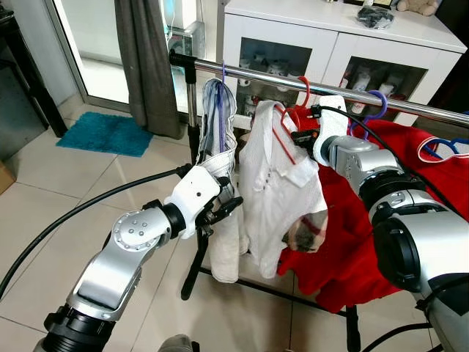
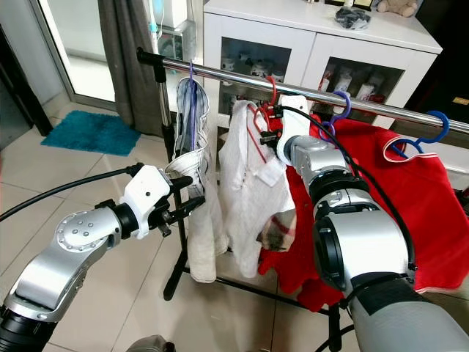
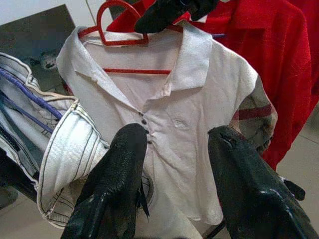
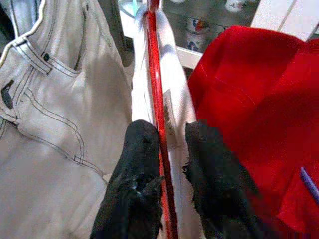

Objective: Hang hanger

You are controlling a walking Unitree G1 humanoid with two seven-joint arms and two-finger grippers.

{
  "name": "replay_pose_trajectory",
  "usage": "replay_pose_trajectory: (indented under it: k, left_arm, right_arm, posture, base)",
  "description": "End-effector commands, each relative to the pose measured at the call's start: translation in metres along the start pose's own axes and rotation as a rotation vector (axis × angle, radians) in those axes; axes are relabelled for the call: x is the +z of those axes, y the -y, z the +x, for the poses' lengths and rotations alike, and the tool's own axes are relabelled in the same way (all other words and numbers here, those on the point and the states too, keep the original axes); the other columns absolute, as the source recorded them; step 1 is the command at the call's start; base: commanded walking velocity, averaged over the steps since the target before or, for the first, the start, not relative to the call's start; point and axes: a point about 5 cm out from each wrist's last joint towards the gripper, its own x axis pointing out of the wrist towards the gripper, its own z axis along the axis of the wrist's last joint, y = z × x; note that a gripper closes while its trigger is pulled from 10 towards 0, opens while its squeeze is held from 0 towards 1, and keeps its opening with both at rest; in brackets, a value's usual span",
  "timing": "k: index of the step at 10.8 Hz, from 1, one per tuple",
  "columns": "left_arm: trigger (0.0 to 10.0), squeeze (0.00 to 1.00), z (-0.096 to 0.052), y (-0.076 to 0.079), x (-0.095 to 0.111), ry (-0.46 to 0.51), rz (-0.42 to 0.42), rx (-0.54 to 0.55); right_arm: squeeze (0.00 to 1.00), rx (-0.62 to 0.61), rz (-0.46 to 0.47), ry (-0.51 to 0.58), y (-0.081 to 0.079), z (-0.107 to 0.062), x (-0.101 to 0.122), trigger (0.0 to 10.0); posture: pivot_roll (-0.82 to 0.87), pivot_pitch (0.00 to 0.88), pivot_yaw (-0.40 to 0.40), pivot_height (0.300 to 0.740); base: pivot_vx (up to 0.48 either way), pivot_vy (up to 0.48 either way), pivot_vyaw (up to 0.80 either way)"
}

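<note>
I take the chrome rail (image 1: 381, 99) of the clothes rack as my reference. The red hanger (image 1: 287, 123) carrying the white polo shirt (image 1: 282, 191) sits just under that rail, its hook reaching up to the bar; I judge the hook is at or over the rail, though I can't tell whether it bears its own weight yet. My right gripper (image 4: 167, 164) is partly open around the hanger's red frame, one black finger on each side of it, right below the rail. That position makes sense: holding the frame near the neck would let me steer the hook onto the bar while the shirt hangs free beneath.

My left gripper (image 3: 172, 184) is lower, well below the rail, fingers spread wide and holding nothing, pointed at the front of the polo shirt. It sits against the pale jeans (image 1: 220, 147) that hang from a purple hanger (image 1: 222, 81) near the rail's left end. I read it as keeping that neighbouring garment aside so there is room for the shirt.

Further right along the rail hangs a red garment (image 1: 410, 205), touching the polo's far side, with another purple hook (image 1: 377, 103) above it. Behind the rail stands a white cabinet (image 1: 344, 44).
</note>
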Motion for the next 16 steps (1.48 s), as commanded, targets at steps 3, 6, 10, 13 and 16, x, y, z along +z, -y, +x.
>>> replay_pose_trajectory:
  k: [3,6,10,13,16]
  left_arm:
    - [10.0,0.00,-0.005,0.005,0.000,-0.023,0.008,-0.036]
    - [10.0,0.00,-0.013,0.007,0.000,-0.041,0.003,-0.048]
    - [10.0,0.00,-0.015,0.009,-0.001,-0.057,-0.001,-0.050]
    - [10.0,0.00,-0.014,0.008,-0.001,-0.063,0.000,-0.045]
    - [10.0,0.00,-0.011,0.006,0.000,-0.058,0.003,-0.037]
  right_arm:
    - [0.00,-0.015,0.044,0.035,-0.005,0.002,0.005,10.0]
    - [0.00,0.038,0.085,0.080,-0.014,0.003,0.007,9.9]
    - [0.00,0.005,0.069,0.026,-0.009,0.003,0.000,0.0]
    - [0.00,-0.020,0.042,0.023,-0.007,0.003,0.001,0.0]
    - [0.00,0.000,0.016,0.046,-0.009,0.002,0.009,0.0]
  posture:
    - [0.16,0.029,-0.067,0.740]
    - [0.17,0.068,-0.057,0.740]
    - [0.17,0.068,-0.061,0.740]
    - [0.17,0.060,-0.066,0.740]
    - [0.16,0.045,-0.072,0.740]
  base:
    - [0.000,0.000,0.00]
    - [0.000,0.000,0.00]
    - [0.000,0.000,0.00]
    - [0.000,0.000,0.00]
    - [0.000,0.000,0.00]
